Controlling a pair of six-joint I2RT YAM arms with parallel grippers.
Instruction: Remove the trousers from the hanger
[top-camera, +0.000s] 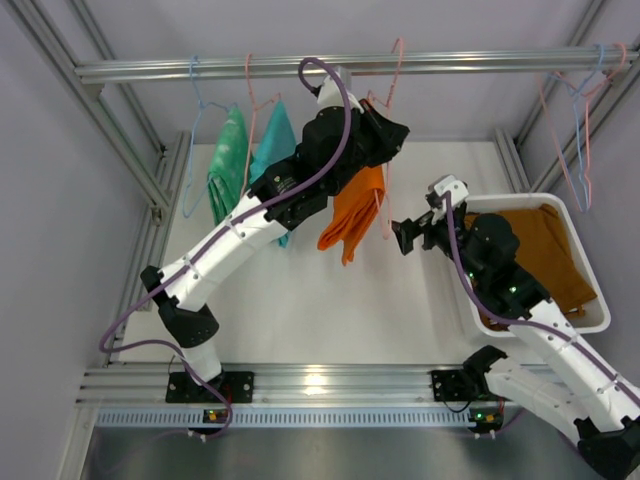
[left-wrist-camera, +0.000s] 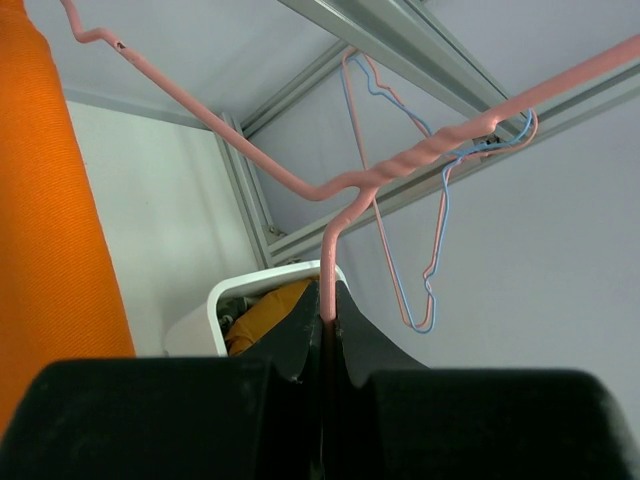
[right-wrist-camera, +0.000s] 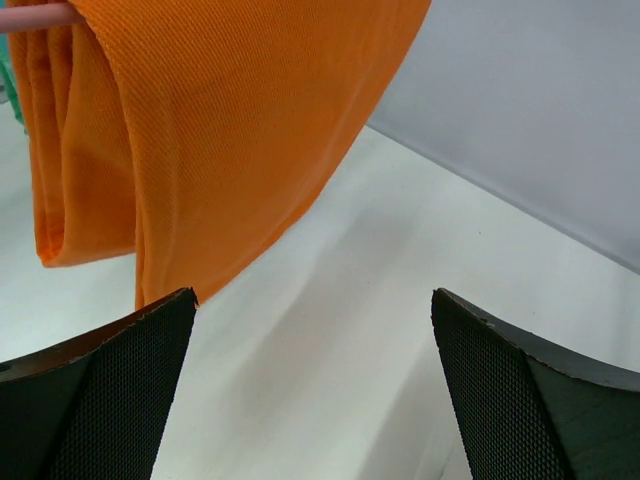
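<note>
Your left gripper (left-wrist-camera: 326, 310) is clenched on the pink hanger (left-wrist-camera: 415, 160), probably to steady it while the cloth is pulled free. The orange trousers (right-wrist-camera: 200, 130) hang ahead of your right gripper (right-wrist-camera: 312, 300), above and left of its spread, empty jaws. The hanger's lower bar is mostly cut off, so you cannot see how the fold sits.

Ahead of the right gripper (right-wrist-camera: 312, 296), clear passage exists between its 2 spread jaws, above bare table (right-wrist-camera: 330, 350). The orange trousers (right-wrist-camera: 210, 130) hang ahead, upper left. The white bin (top-camera: 592, 305) stands directly behind.
</note>
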